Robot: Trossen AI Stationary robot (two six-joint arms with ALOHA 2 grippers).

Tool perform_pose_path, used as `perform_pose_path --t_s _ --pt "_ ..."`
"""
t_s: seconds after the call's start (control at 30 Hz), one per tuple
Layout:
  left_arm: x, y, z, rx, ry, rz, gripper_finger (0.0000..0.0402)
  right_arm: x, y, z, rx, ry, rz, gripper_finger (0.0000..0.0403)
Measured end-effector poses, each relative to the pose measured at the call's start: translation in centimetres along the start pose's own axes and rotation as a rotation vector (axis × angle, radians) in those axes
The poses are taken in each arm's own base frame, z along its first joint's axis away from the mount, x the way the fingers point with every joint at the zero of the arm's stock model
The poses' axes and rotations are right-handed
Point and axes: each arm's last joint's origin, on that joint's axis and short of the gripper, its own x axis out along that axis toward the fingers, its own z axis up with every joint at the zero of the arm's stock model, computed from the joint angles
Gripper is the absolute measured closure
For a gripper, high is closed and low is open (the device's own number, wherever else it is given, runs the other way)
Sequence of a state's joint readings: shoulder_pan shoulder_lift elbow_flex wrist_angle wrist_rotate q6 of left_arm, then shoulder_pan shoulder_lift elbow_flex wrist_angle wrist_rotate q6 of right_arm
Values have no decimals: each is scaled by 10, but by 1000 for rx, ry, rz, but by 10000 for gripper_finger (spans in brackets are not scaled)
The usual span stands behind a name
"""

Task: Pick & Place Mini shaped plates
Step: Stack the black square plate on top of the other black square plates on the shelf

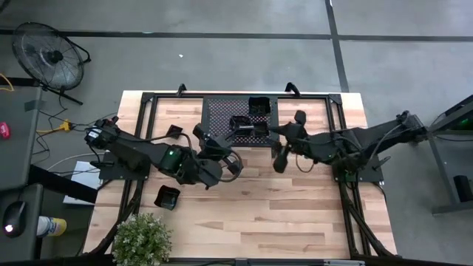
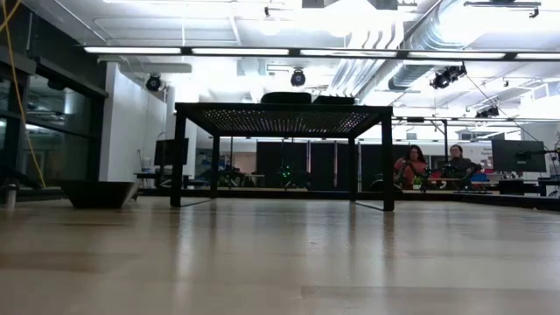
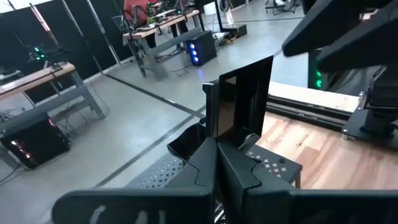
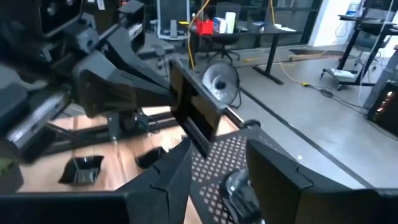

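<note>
My left gripper (image 1: 225, 140) (image 3: 217, 165) is at the near left corner of the black perforated rack (image 1: 235, 114) and is shut on a square glossy black plate (image 3: 239, 99). The right wrist view also shows this plate (image 4: 196, 115). My right gripper (image 1: 279, 148) (image 4: 214, 180) hovers open beside the rack's near right part, facing the left gripper. More plates rest on the rack top (image 1: 259, 106) (image 1: 259, 131), and one sits just beyond the held plate (image 3: 186, 142). Two plates lie on the table left of the rack (image 1: 174, 131) (image 1: 167, 197). My left gripper pinches the square plate between its two fingers by one edge (image 3: 219, 138). The fingers come about level from the table's left. The plate stands on edge, upright beyond the fingers, and is lifted clear above the rack's perforated top (image 3: 155, 177).
A potted plant (image 1: 140, 238) stands at the table's near left corner. The rack stands on legs (image 2: 179, 157) with open space beneath. Bare wood lies near the middle of the table (image 1: 259, 210). People sit at desks in the room behind (image 2: 411, 166).
</note>
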State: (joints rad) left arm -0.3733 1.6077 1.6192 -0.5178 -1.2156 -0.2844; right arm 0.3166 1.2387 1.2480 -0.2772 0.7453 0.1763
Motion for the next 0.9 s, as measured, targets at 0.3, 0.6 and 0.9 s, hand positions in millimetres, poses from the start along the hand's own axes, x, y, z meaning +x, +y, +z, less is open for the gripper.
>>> perform_pose_path --t_s 0.3,0.6,0.9 --pt "0 0 0 23 -2 9 401 20 2 -5 81 9 -16 257" --pt "0 0 0 35 1 5 401 28 -3 -4 142 7 -5 265" --pt "0 0 -1 37 2 5 401 35 -7 -5 180 22 19 272"
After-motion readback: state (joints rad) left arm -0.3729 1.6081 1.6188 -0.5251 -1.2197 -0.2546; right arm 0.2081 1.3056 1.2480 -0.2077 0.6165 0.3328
